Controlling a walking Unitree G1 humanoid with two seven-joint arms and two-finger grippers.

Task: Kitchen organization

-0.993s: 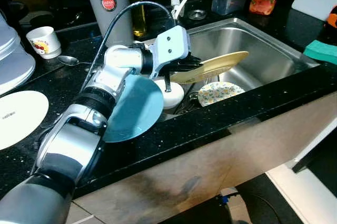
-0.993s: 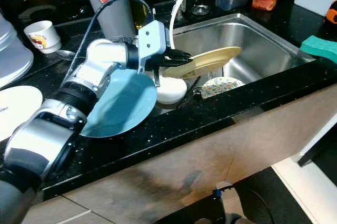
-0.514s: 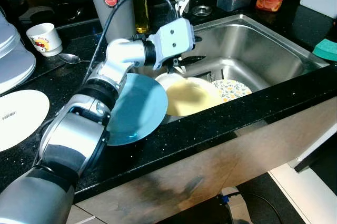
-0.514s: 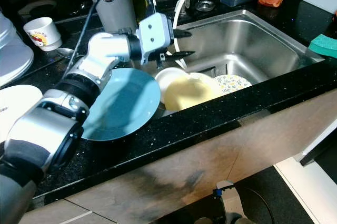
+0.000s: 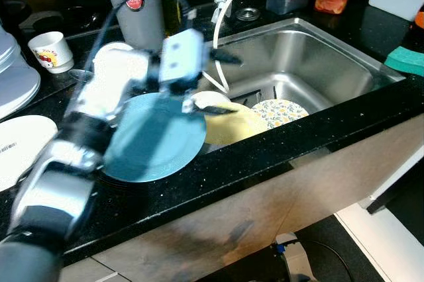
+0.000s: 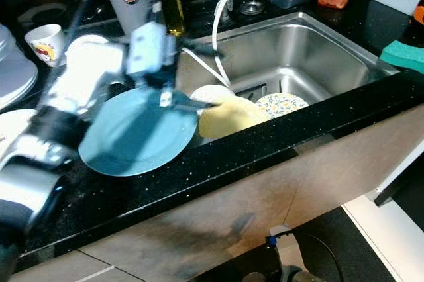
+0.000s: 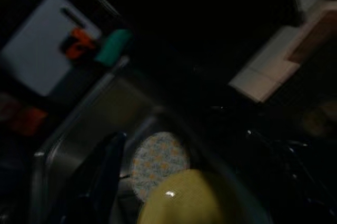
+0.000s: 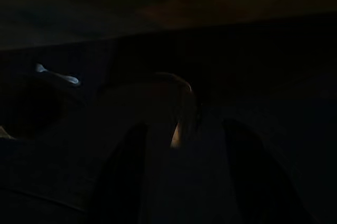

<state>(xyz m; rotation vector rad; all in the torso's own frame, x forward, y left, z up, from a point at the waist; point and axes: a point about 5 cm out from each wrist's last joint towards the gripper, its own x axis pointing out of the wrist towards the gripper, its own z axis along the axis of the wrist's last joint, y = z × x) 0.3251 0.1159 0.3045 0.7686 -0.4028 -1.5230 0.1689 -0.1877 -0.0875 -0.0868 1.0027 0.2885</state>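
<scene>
— While the left arm blurs above the black countertop (image 5: 278, 153), where is the left gripper (image 5: 222, 83)?
— Over the near left corner of the steel sink (image 5: 318, 63), its 2 black fingers spread apart and holding nothing.
— And the dishes?
— The yellow plate (image 5: 232, 126) lies in the sink, leaning over a white bowl (image 5: 209, 100), with a floral plate (image 5: 278, 113) beside it. A blue plate (image 5: 156, 140) rests on the counter edge, just beside the sink.
— The right gripper?
— Its wrist view is too dark; cannot tell.
</scene>
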